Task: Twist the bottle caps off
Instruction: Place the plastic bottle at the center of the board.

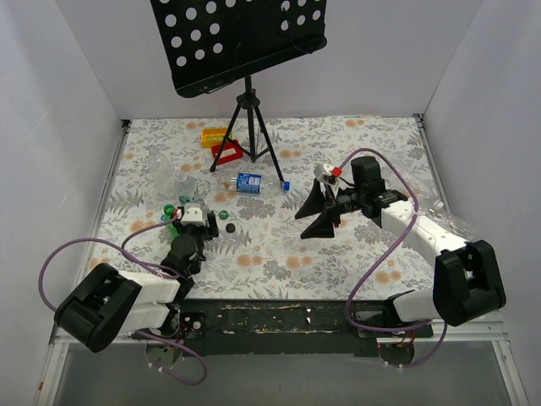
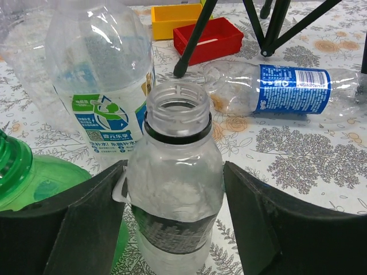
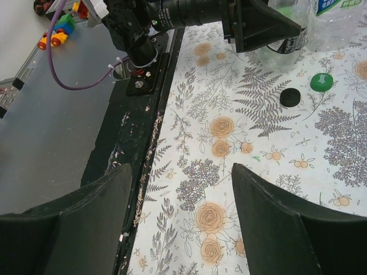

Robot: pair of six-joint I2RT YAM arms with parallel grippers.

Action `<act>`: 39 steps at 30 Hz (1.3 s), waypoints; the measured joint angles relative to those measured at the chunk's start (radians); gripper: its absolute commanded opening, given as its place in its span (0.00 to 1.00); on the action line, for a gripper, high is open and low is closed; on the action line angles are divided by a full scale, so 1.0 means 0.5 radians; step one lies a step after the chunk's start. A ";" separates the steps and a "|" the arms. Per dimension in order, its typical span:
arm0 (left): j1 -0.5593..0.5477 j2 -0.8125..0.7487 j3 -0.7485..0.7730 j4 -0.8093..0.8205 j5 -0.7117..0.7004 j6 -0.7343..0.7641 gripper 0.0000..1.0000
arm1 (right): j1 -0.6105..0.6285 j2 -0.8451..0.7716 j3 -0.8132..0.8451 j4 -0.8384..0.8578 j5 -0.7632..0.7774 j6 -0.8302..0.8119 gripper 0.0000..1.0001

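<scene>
Two claws work over a flower-patterned table (image 1: 279,254).

Left claw (image 2: 174,177): its fingers (image 2: 86,223) flank an upright clear bottle (image 2: 172,212) and sit close against both its sides. Whether they press it cannot be told. The bottle's threaded neck is uncapped, with a dark ring just below the thread.

Just left of this bottle is a green bottle (image 2: 34,183). Behind it stands a large clear bottle (image 2: 100,74) with a green-and-white label. Farther back a blue-labelled bottle (image 2: 292,89) lies on its side, near a red tray (image 2: 209,39), a yellow tray (image 2: 172,17) and a black tripod (image 1: 247,127).

Right claw (image 3: 182,177): its fingers are spread wide with nothing between them, and it is well apart from the bottles.

A black cap (image 3: 290,97) and a green cap (image 3: 321,82) lie loose on the table near the left claw.
</scene>
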State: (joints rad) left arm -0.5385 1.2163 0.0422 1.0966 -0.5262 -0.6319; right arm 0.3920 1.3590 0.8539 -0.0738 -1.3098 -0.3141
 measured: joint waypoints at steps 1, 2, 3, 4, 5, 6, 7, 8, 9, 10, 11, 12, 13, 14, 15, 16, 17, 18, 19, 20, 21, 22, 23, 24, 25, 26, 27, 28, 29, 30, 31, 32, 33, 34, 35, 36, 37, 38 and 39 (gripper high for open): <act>0.000 -0.011 0.000 -0.002 0.002 -0.008 0.68 | -0.003 -0.002 0.000 0.000 -0.002 0.000 0.78; 0.000 -0.016 0.000 -0.003 0.002 -0.008 0.69 | -0.008 -0.005 0.000 0.000 -0.005 0.000 0.78; 0.000 -0.023 0.000 -0.008 0.002 -0.013 0.70 | -0.011 -0.008 0.000 0.000 -0.007 0.000 0.78; 0.000 -0.027 0.000 -0.012 0.003 -0.016 0.71 | -0.013 -0.010 0.000 0.000 -0.009 0.000 0.78; 0.000 -0.031 0.000 -0.017 0.004 -0.018 0.73 | -0.014 -0.011 0.000 0.000 -0.012 0.000 0.78; 0.000 -0.035 0.000 -0.024 0.005 -0.022 0.76 | -0.018 -0.011 0.000 0.000 -0.014 0.000 0.78; 0.000 -0.038 0.000 -0.034 0.005 -0.024 0.77 | -0.020 -0.011 0.000 0.000 -0.018 0.000 0.78; 0.000 -0.040 0.000 -0.038 0.005 -0.024 0.79 | -0.022 -0.013 0.000 0.000 -0.021 0.000 0.78; 0.000 -0.044 0.000 -0.044 0.006 -0.027 0.81 | -0.025 -0.014 0.000 0.000 -0.021 0.000 0.78; 0.000 -0.052 0.000 -0.055 0.006 -0.029 0.84 | -0.026 -0.014 0.000 0.000 -0.022 0.000 0.78; 0.000 -0.065 0.000 -0.072 0.007 -0.030 0.86 | -0.027 -0.015 0.000 0.000 -0.023 0.000 0.78; 0.000 -0.086 0.000 -0.099 0.010 -0.031 0.87 | -0.029 -0.016 0.000 0.000 -0.023 0.000 0.78; 0.000 -0.108 0.000 -0.118 0.013 -0.030 0.88 | -0.033 -0.018 0.000 0.000 -0.027 0.000 0.78; 0.000 -0.145 0.000 -0.153 0.018 -0.031 0.89 | -0.034 -0.018 0.000 0.000 -0.031 0.000 0.78; 0.000 -0.183 0.001 -0.182 0.022 -0.031 0.90 | -0.036 -0.018 0.000 0.000 -0.036 -0.001 0.78; 0.000 -0.221 0.005 -0.215 0.027 -0.031 0.90 | -0.036 -0.018 0.000 0.000 -0.038 -0.002 0.78; 0.000 -0.260 0.013 -0.246 0.030 -0.030 0.90 | -0.037 -0.018 0.000 -0.001 -0.040 -0.003 0.78; 0.000 -0.292 0.022 -0.275 0.033 -0.034 0.90 | -0.037 -0.018 0.000 -0.002 -0.044 -0.008 0.78; 0.000 -0.325 0.037 -0.307 0.037 -0.035 0.91 | -0.037 -0.018 0.000 -0.003 -0.047 -0.009 0.78; 0.000 -0.352 0.050 -0.330 0.040 -0.038 0.91 | -0.037 -0.018 0.000 -0.005 -0.050 -0.011 0.78; 0.000 -0.381 0.065 -0.361 0.046 -0.042 0.91 | -0.037 -0.018 0.000 -0.008 -0.051 -0.014 0.78; 0.000 -0.406 0.079 -0.389 0.053 -0.047 0.91 | -0.037 -0.018 0.000 -0.009 -0.052 -0.017 0.78; 0.000 -0.432 0.095 -0.422 0.060 -0.053 0.91 | -0.037 -0.018 0.000 -0.009 -0.052 -0.018 0.78; 0.000 -0.449 0.109 -0.448 0.062 -0.056 0.91 | -0.037 -0.018 0.000 -0.010 -0.053 -0.022 0.78; 0.000 -0.468 0.126 -0.477 0.070 -0.060 0.92 | -0.037 -0.018 0.000 -0.010 -0.053 -0.024 0.78; 0.000 -0.493 0.146 -0.526 0.076 -0.062 0.93 | -0.037 -0.018 0.000 -0.010 -0.053 -0.027 0.78; 0.000 -0.517 0.166 -0.565 0.080 -0.062 0.94 | -0.037 -0.018 0.000 -0.011 -0.053 -0.031 0.78; 0.000 -0.543 0.186 -0.605 0.082 -0.062 0.95 | -0.037 -0.018 0.000 -0.011 -0.053 -0.036 0.78; 0.000 -0.574 0.211 -0.648 0.083 -0.062 0.97 | -0.037 -0.018 0.000 -0.011 -0.053 -0.040 0.78; 0.000 -0.605 0.239 -0.690 0.085 -0.062 0.98 | -0.037 -0.018 0.000 -0.012 -0.053 -0.047 0.78; 0.000 -0.636 0.269 -0.732 0.090 -0.062 0.98 | -0.037 -0.018 0.000 -0.016 -0.053 -0.053 0.78; 0.000 -0.667 0.304 -0.780 0.095 -0.066 0.98 | -0.037 -0.018 0.000 -0.026 -0.051 -0.065 0.78; 0.000 -0.695 0.340 -0.819 0.104 -0.071 0.98 | -0.037 -0.018 0.000 -0.044 -0.048 -0.081 0.78; 0.000 -0.717 0.372 -0.848 0.115 -0.075 0.98 | -0.037 -0.019 0.001 -0.070 -0.040 -0.109 0.78; 0.000 -0.742 0.414 -0.893 0.134 -0.078 0.98 | -0.038 -0.020 0.002 -0.098 -0.031 -0.133 0.78; 0.000 -0.764 0.459 -0.933 0.150 -0.086 0.98 | -0.039 -0.022 0.002 -0.130 -0.015 -0.169 0.78; 0.000 -0.780 0.504 -0.979 0.174 -0.098 0.98 | -0.040 -0.024 0.002 -0.165 0.003 -0.206 0.78; 0.000 -0.793 0.555 -1.030 0.201 -0.111 0.98 | -0.045 -0.028 0.003 -0.206 0.024 -0.245 0.78; 0.000 -0.805 0.616 -1.097 0.231 -0.130 0.98 | -0.052 -0.034 0.004 -0.236 0.044 -0.276 0.78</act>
State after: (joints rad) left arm -0.5385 0.8139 0.3500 0.5480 -0.4107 -0.6968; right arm 0.3660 1.3422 0.8558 -0.1917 -1.2877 -0.4522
